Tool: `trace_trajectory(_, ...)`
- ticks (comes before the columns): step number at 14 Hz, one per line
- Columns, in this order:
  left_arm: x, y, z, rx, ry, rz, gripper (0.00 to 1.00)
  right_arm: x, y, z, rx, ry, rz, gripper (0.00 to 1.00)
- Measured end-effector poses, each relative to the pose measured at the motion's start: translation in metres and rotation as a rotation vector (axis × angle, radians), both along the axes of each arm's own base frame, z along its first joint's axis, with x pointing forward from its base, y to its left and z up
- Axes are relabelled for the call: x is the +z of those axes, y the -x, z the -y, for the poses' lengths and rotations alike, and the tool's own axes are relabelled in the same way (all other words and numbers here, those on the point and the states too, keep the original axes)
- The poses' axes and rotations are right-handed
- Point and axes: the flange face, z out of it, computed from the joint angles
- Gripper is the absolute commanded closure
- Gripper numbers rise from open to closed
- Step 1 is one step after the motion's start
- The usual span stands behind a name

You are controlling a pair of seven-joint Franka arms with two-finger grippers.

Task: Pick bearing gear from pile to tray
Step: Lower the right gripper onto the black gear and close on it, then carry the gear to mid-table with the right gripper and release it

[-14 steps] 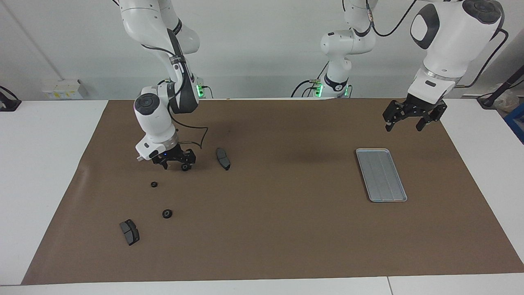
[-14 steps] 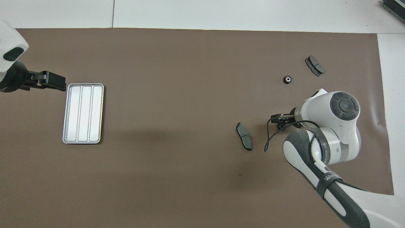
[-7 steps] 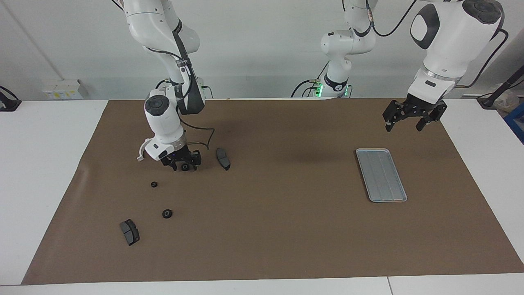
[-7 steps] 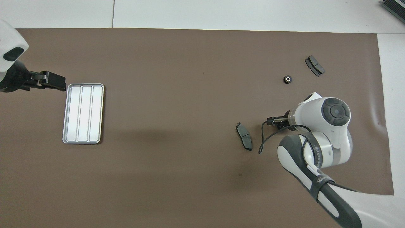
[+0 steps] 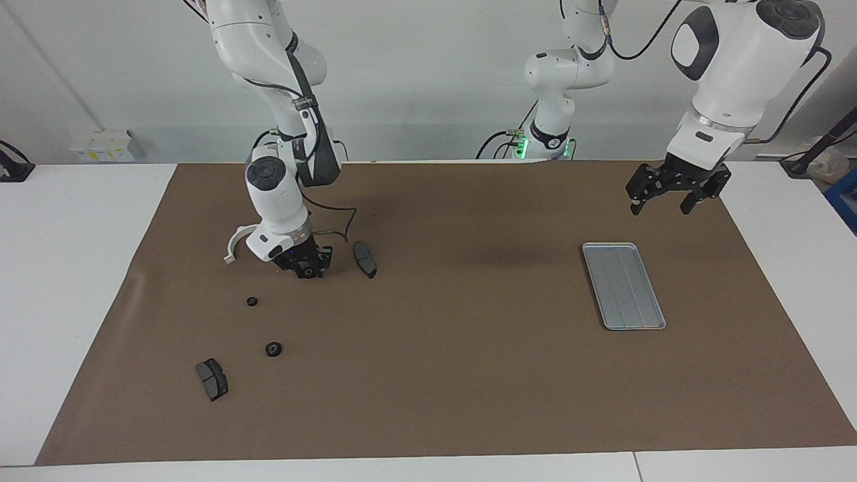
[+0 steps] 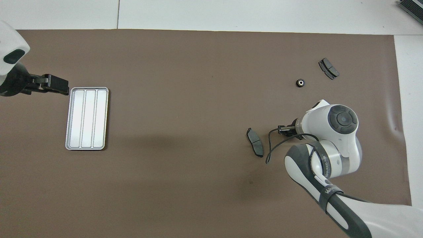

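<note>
The pile lies at the right arm's end of the brown mat: two loose black rings [image 5: 252,301] [image 5: 272,349], two dark grey brake pads [image 5: 365,259] [image 5: 212,379] and a white half-ring bracket [image 5: 234,242]. My right gripper [image 5: 308,266] is down at the mat, right at a third black ring [image 5: 306,272] beside the nearer brake pad [image 6: 255,146]. The silver tray [image 5: 624,286] lies empty at the left arm's end of the mat. My left gripper [image 5: 659,199] waits open in the air, over the tray's end farther from the robots.
The brown mat [image 5: 455,375] covers most of the white table. In the overhead view one ring [image 6: 300,83] and the farther brake pad [image 6: 328,68] show clear of the right arm, which hides the other loose ring and the bracket.
My right arm has swung toward the nearer brake pad and turned its wrist, bringing the gripper onto the black ring and uncovering the white bracket. The left arm has not moved.
</note>
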Motion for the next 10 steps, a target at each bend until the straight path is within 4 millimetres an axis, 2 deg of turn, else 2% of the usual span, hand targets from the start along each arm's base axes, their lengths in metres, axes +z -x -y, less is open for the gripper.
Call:
trace_trajectory(4,0.000,0.000,0.000,0.000,0.000,0.000,0.00,0.001,-0.001,0.000,-0.014,-0.001,0.002,1.00)
trace_trajectory(7,0.000,0.000,0.000,0.000,0.000,0.000,0.00,0.014,-0.010,-0.003,-0.040,-0.005,0.019,1.00)
trace_trajectory(8,0.000,0.000,0.000,0.000,0.000,0.000,0.00,0.022,-0.014,-0.009,-0.058,-0.006,0.022,1.00)
trace_trajectory(10,0.000,0.000,0.000,0.000,0.000,0.000,0.00,0.039,-0.020,-0.039,-0.109,-0.016,0.037,1.00)
